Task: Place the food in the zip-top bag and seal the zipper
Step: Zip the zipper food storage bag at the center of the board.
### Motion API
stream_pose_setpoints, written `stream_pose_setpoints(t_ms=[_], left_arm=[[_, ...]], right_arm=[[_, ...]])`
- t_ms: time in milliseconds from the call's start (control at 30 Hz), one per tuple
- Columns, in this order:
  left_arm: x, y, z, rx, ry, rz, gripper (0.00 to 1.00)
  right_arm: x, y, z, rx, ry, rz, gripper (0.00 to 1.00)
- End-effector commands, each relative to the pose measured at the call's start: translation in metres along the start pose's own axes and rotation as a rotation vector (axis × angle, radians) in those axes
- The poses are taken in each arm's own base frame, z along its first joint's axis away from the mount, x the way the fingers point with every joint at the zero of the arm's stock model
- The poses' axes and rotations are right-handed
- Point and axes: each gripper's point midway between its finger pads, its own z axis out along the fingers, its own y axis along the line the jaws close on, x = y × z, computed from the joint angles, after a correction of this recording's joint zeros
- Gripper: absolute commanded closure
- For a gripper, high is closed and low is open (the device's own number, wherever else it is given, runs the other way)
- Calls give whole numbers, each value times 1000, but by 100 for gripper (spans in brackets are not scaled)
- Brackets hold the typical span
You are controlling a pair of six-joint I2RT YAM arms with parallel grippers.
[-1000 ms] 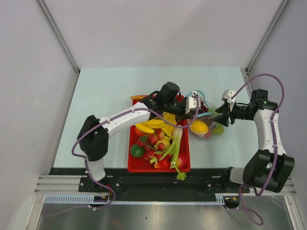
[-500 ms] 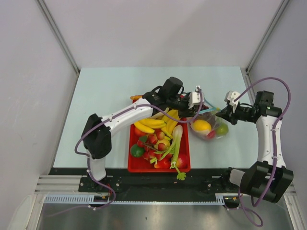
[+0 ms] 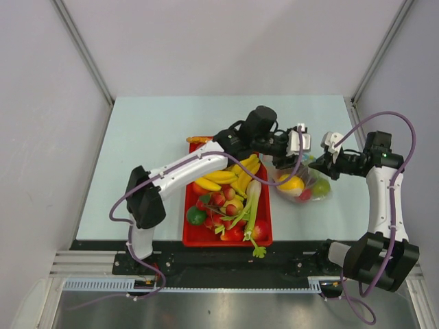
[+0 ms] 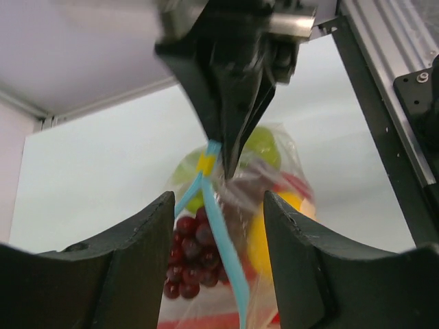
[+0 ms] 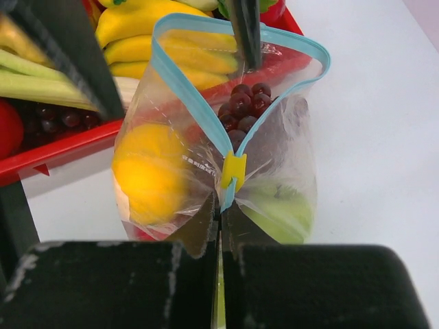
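Observation:
The zip-top bag [image 3: 304, 184] lies right of the tray, and in it are a yellow lemon [image 5: 147, 171], purple grapes [image 4: 185, 253] and a green pear [image 5: 281, 209]. Its blue zipper [image 5: 188, 92] gapes in a loop. My right gripper [image 5: 221, 205] is shut on the strip's end, just below the yellow slider [image 5: 233, 171]. From the left, my left gripper [image 4: 218, 205] reaches over the bag mouth. It stands open, its fingers straddling the strip without pinching it. In the top view the left gripper [image 3: 298, 142] and the right gripper [image 3: 317, 164] face each other across the bag.
A red tray [image 3: 186, 233] holds more food: bananas [image 3: 226, 179], a celery stalk [image 3: 252, 202], red fruit and a green one. An orange piece [image 3: 199, 140] lies at its far corner. Grey walls enclose the pale table [image 3: 151, 130].
My left gripper has opened and slid right along the bag mouth. My right gripper has shut on the zipper end, and the bag has shifted a little right.

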Motion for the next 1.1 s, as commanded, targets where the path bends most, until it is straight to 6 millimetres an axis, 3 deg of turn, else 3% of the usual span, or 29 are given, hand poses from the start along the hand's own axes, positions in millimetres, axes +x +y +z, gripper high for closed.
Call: stream_pose_setpoints(t_ms=[0,333,433,567,733,800,933,1067], left_arm=[[-31,1,17,3,-74,100,41],[-20,-5,36,22,-54,100,46],[-18,-5,37,23,-52,106,55],[-24,-5,37,24,-74,109,78],[-24,-3,39,19,-80,117,100],[-21,-4,39,25,-73,120,100],[-17,-8,39,44,-71,124,100],[-19,-8,39,46,-80,125,100]], right_arm=[[-15,9,-3,-14,-36,-102,100],[-14,12,-4,-22,-26,-141,100],[-14,13,-3,-25,-24,-144,100],[-12,11,-3,-24,-19,-147,100],[-13,12,-4,-22,-19,-148,100],[-15,12,-5,-15,-17,-142,100],[-17,12,-7,-5,-16,-146,80],[-20,11,-6,2,-22,-144,78]])
